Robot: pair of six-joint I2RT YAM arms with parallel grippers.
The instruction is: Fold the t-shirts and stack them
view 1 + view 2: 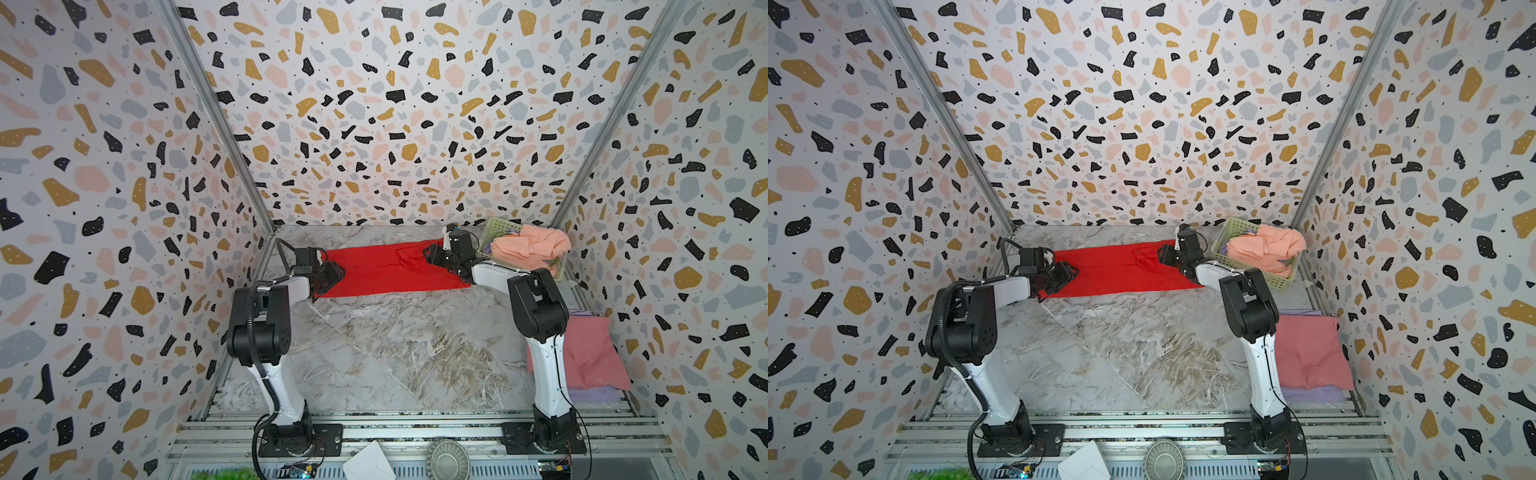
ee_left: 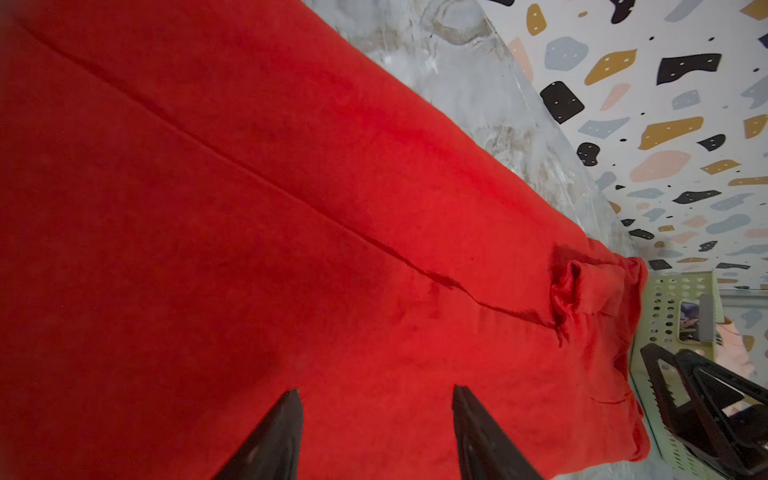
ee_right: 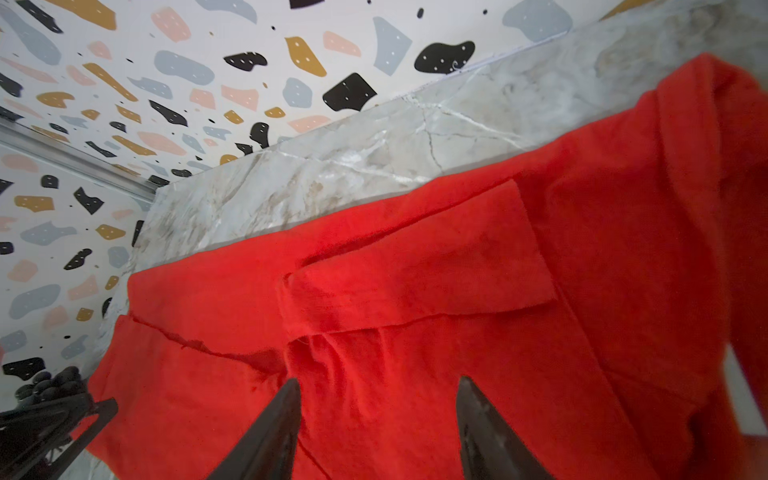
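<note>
A bright red t-shirt [image 1: 386, 268] [image 1: 1121, 266] lies flat at the back of the table, folded into a long strip. My left gripper [image 1: 336, 273] [image 2: 376, 392] hovers over its left end, jaws open, with nothing between the fingers. My right gripper [image 1: 429, 252] [image 3: 378, 382] stands over the right end, beside a folded-in sleeve [image 3: 415, 266], also open and holding nothing. A crumpled peach-orange t-shirt [image 1: 528, 245] [image 1: 1262, 245] fills the basket. A folded dusty pink t-shirt [image 1: 590, 353] lies on a lavender one [image 1: 592, 392] at the right edge.
The pale green lattice basket [image 1: 498, 226] [image 2: 665, 299] sits in the back right corner, close to my right arm. Patterned walls close in three sides. Bare marble table [image 1: 395, 353] spreads between the arms. A metal bowl [image 1: 449, 459] and a white paper shape [image 1: 368, 461] rest on the front rail.
</note>
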